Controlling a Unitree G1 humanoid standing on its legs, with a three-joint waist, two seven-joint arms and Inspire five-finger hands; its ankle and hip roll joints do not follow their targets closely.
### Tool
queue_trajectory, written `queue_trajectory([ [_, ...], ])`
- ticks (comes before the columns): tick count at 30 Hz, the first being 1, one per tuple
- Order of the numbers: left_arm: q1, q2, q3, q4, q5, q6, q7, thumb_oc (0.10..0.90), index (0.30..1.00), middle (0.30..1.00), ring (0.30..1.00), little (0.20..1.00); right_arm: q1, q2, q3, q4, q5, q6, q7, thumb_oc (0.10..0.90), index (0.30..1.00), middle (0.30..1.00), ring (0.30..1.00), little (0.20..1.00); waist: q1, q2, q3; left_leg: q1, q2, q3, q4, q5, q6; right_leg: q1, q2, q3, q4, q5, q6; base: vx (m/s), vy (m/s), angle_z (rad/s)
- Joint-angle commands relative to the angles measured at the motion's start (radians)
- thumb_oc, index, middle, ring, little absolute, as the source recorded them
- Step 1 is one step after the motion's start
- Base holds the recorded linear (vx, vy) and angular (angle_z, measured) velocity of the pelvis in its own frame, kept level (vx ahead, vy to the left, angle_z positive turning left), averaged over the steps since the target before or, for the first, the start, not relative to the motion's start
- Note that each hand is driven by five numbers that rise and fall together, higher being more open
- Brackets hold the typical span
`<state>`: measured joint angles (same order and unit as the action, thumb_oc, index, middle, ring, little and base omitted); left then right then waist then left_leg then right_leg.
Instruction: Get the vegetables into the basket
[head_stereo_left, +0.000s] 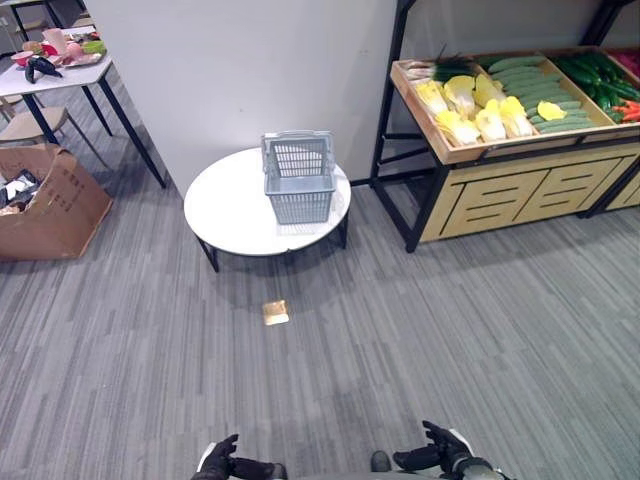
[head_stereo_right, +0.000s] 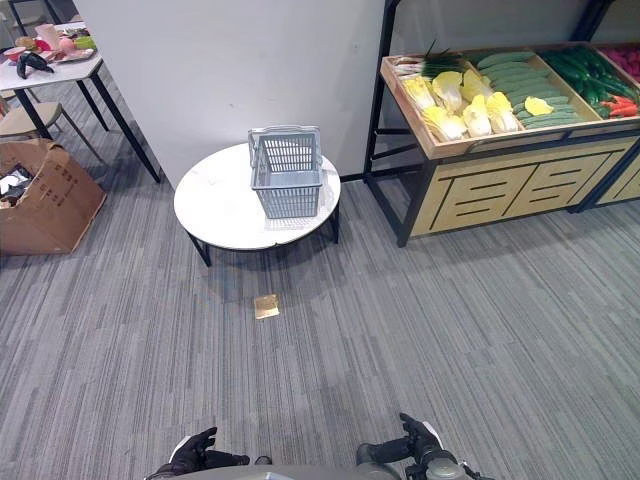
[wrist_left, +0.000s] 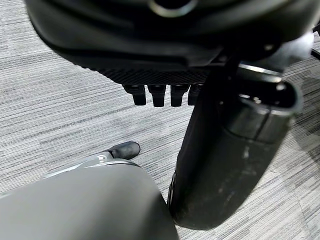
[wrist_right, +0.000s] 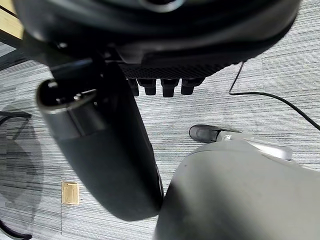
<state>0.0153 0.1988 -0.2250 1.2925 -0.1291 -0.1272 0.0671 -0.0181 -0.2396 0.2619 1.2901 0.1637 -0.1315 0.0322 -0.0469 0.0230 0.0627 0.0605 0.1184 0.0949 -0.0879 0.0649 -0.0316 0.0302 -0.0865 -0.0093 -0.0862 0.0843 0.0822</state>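
On round table (head_stereo_left: 232, 205): grey basket (head_stereo_left: 298, 177); vegetables (head_stereo_left: 520, 92) on shelf; no legible writing.

Bright, even overhead light; soft shadow under the round table (head_stereo_left: 230, 205); wrist views blur up close.

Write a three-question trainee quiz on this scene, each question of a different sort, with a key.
1. True or false: the basket stands on the round white table.
2. Multiple choice: where are the vegetables now? A. in the basket B. on the wooden shelf C. on the floor
3. Fill in: both the left hand and the right hand hang low near the robot, holding ____.

Key: 1 true; 2 B; 3 nothing.
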Motion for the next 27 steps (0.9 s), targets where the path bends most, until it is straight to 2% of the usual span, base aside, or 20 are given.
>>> queue_trajectory([
  [1,-0.012,-0.031,-0.026,0.024,-0.001,-0.003,0.000,0.900,1.000,1.000,1.000,1.000,-0.003,-0.013,0.026,0.041,0.000,0.003,-0.006,0.900,1.000,1.000,1.000,1.000,-0.008,-0.033,0.032,0.006,0.019,-0.025,0.001,-0.027,-0.071,-0.021,-0.064,0.006,-0.001,0.034,0.070,0.00,0.000,0.00],
  [27,-0.027,-0.027,-0.036,0.037,0.016,0.003,0.001,0.900,1.000,1.000,1.000,1.000,-0.011,-0.021,0.030,0.028,0.015,0.002,0.008,0.900,1.000,1.000,1.000,1.000,-0.013,-0.033,0.040,-0.007,0.025,-0.032,0.001,-0.022,-0.075,-0.030,-0.058,0.004,-0.001,0.032,0.066,0.00,0.000,0.00],
])
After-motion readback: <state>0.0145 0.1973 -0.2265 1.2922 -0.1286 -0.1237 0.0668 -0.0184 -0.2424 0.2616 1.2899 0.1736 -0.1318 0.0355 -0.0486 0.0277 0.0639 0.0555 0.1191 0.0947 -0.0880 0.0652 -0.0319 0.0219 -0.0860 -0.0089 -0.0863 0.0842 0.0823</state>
